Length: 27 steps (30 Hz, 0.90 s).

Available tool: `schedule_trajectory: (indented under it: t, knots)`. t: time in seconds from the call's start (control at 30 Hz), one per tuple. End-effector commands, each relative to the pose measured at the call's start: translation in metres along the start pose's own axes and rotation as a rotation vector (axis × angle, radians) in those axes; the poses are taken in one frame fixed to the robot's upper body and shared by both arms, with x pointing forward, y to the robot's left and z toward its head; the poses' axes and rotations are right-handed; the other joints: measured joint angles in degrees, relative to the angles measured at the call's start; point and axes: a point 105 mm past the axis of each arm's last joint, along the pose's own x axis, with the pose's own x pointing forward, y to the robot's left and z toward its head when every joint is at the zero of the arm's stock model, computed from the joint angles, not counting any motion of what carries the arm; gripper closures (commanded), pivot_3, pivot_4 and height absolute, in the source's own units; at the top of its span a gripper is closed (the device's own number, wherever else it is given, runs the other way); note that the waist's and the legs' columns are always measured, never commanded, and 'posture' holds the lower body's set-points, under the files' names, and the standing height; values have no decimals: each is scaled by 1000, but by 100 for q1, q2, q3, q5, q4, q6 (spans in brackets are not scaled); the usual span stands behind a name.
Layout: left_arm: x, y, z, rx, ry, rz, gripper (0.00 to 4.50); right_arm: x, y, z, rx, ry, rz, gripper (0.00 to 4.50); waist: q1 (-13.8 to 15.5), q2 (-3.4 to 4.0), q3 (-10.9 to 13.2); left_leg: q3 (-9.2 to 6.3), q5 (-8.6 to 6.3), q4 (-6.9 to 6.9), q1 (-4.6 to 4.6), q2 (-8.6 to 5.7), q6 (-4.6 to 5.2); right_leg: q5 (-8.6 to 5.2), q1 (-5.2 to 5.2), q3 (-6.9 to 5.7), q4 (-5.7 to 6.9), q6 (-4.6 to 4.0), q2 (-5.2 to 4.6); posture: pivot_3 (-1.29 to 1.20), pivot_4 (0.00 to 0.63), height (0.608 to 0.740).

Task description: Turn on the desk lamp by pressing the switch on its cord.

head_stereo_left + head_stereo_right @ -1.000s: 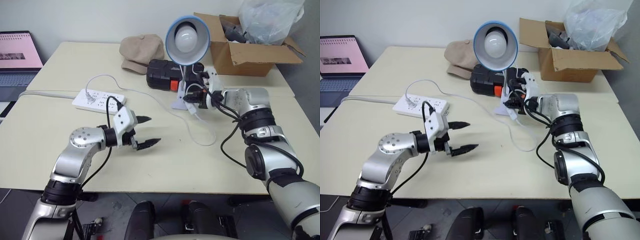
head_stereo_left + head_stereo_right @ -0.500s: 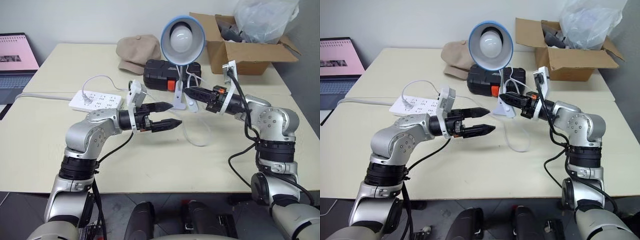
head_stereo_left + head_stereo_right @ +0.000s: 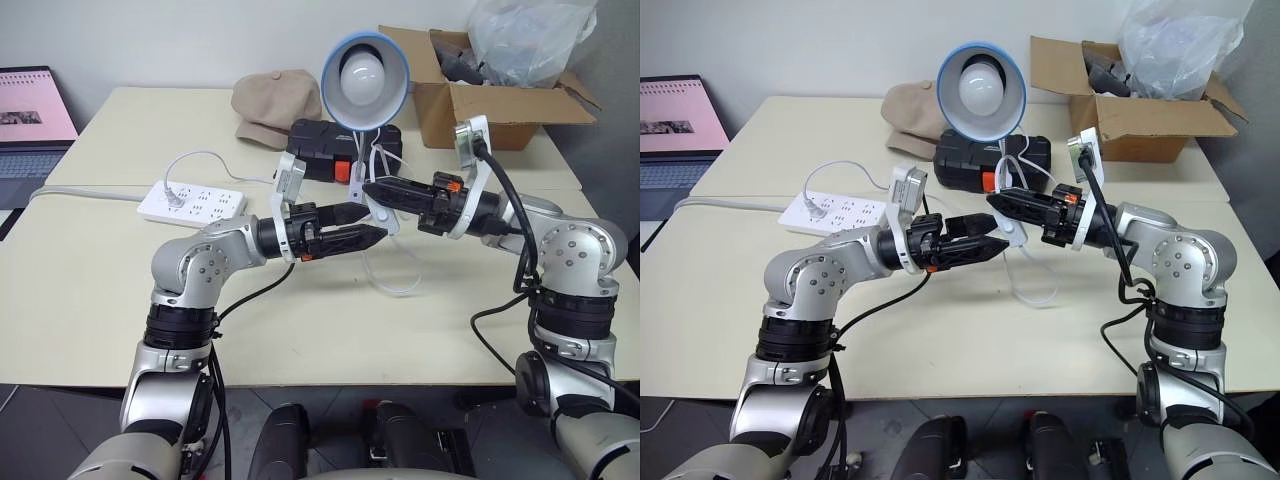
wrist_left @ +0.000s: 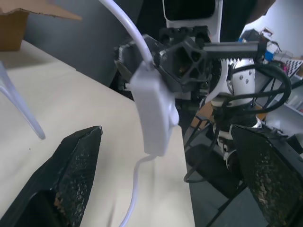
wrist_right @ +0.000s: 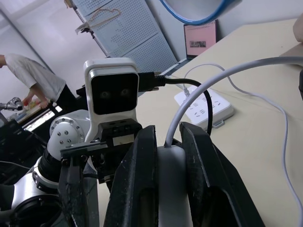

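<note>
1. Since a second ago both arms have come up off the table and swung inward. The right gripper was down by the lamp's clamp foot and now sits raised, pointing toward the left arm. The left gripper was low over the table and now faces the right one, tips nearly meeting
2. Right gripper: fingers clamped on the switch, clear in the right wrist view, where the white body sits pinched between both black fingers
3. Left gripper: fingers spread wide, holding nothing. In the left wrist view the switch hangs between them without touching either
4. Switch is lifted off the table, in front of the desk lamp and just below its shade
5. The cord runs up out of the switch toward the lamp and drops from the other end into a loop lying on the table
6. Lamp stands upright on its white clamp foot, blue shade facing the head camera, bulb looks unlit
7. Behind the lamp: black case, beige cap, cardboard box. Power strip to the left, laptop at the far left edge
</note>
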Motion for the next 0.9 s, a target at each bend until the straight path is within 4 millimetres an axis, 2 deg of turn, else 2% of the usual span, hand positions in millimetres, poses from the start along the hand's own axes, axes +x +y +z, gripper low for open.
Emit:
schedule_trajectory:
  t: [0.03, 0.5, 0.9]
  knots:
    - [4, -7, 12, 24, -34, -36, 0, 0, 12, 5, -35, -7, 38, 4111, 1, 0, 0, 0, 0, 0, 0, 0, 0, 0, 0, 0, 0, 0, 0, 0, 150, 740]
    - [14, -6, 6, -7, -57, -71, 0, 4, 16, 5, -37, 4, 59, 4111, 2, 0, 0, -1, 0, 0, 0, 0, 0, 0, 0, -1, -1, 0, 0, 0, 150, 740]
    - [14, -9, -3, -13, -31, -105, 2226, 4, 19, 8, -39, 4, 74, 4111, 2, 0, 0, -1, 0, 0, 0, -1, 0, 0, 0, 0, -2, 1, 0, 0, 150, 740]
